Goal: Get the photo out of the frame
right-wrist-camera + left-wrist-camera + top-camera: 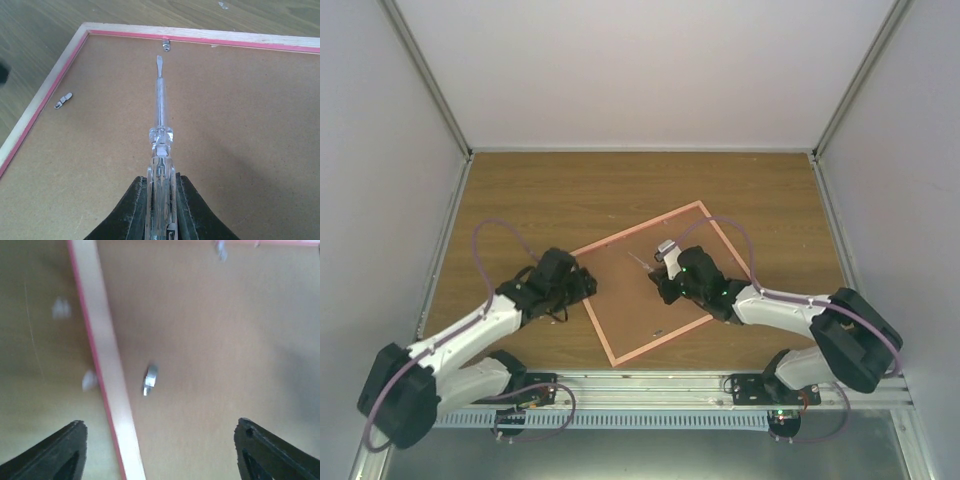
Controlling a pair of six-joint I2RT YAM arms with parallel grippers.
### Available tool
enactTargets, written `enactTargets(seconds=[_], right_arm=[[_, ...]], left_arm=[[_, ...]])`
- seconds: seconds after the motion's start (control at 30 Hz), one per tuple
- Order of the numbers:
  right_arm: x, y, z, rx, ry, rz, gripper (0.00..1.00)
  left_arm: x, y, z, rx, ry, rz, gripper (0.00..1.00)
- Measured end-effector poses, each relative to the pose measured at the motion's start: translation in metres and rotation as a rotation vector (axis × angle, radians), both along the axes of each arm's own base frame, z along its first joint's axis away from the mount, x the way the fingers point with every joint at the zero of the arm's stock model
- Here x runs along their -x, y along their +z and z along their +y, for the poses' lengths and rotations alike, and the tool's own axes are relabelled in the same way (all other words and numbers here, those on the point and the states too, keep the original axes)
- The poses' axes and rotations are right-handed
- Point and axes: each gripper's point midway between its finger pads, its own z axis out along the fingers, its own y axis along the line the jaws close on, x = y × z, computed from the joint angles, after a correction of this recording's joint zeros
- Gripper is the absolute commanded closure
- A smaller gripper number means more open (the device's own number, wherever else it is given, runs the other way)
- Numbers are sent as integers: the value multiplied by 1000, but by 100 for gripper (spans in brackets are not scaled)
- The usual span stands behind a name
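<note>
- Both arms reach forward from their bases at the near edge of the counter [570, 190], the left arm angled to the right and the right arm angled to the left.
- The left end effector [582, 283] is released. In its wrist view its fingers [75, 445] stand wide apart with nothing between them, over the left rim of the frame [636, 228].
- Just inside that rim, a small metal clip [150, 380] lies on the fibreboard back [215, 340]. That view is blurred.
- The right end effector [161, 180] is clenched on the clear handle of a flat-blade screwdriver [160, 140] above the middle of the frame's back.
- The screwdriver's shaft points away from the wrist, its tip close to a second clip [166, 44] at the inner edge of the pink-red rim.
- A third clip [63, 100] lies on the board near the left rim in that view.
- The frame lies flat on the counter, turned at an angle, brown back facing up.
- The photo cannot be seen from this side.
</note>
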Motion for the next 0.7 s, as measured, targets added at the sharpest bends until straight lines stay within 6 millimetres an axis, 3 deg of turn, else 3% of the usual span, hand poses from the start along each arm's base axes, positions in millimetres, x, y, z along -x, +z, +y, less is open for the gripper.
enactTargets(seconds=[0.17, 0.3, 0.4, 0.57, 0.7], right_arm=[[2, 3, 0, -14, 15, -21, 100], [6, 7, -1, -29, 30, -37, 99], [8, 9, -2, -35, 38, -46, 100], [10, 10, -2, -38, 49, -58, 99], [10, 11, -2, -39, 54, -61, 99]], left_arm=[[-60, 24, 9, -204, -106, -88, 9], [-104, 23, 26, -300, -168, -94, 8], [-129, 12, 33, -334, -227, -68, 8], [-150, -15, 30, -343, -325, -14, 9], [-157, -24, 23, -312, -378, 5, 10]])
